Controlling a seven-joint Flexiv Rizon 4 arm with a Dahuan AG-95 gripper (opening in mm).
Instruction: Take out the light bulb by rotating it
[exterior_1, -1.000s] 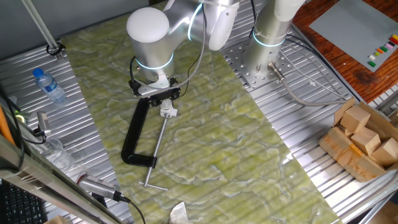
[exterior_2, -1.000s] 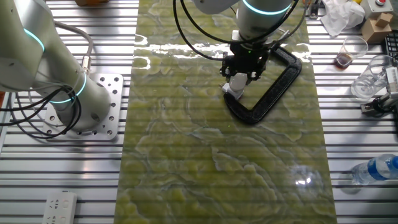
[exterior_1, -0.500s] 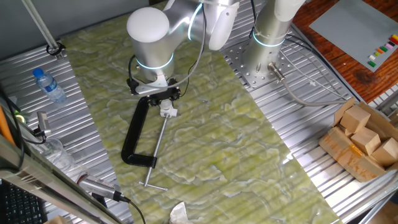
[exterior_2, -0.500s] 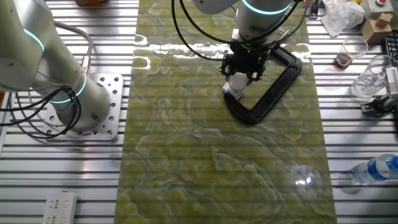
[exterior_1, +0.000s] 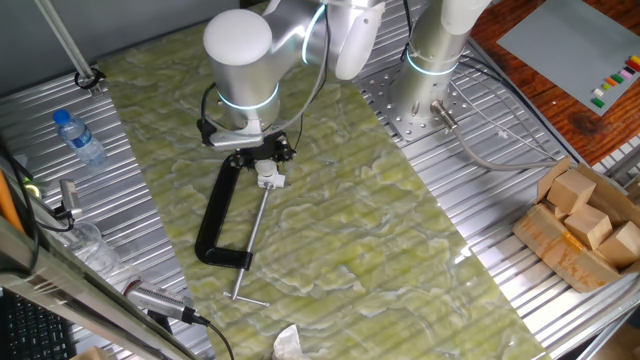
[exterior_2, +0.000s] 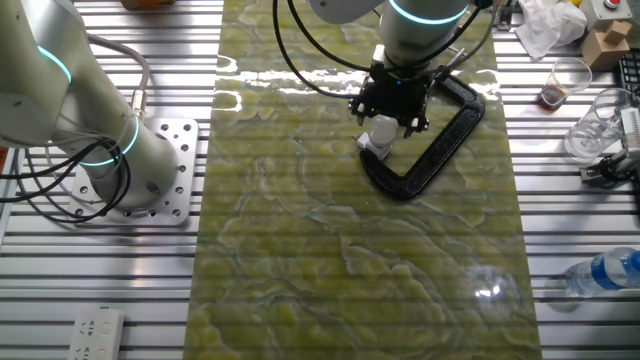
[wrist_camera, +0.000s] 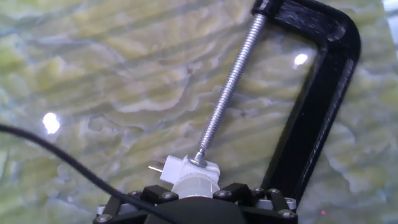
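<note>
The black C-clamp (exterior_1: 215, 215) pins the small white square socket piece (wrist_camera: 186, 171) with its silver screw so it cannot turn, while the gripper (exterior_2: 386, 122) sits over the small white frosted light bulb (exterior_2: 382, 131), jaws apparently closed on it, though largely hidden.

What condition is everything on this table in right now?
Light bulb: upright, in its socket.
White socket: pinned by the clamp screw.
Black C-clamp: lying flat on the mat.
Gripper: over the bulb; grip unclear.
Water bottle: capped, standing upright.
</note>
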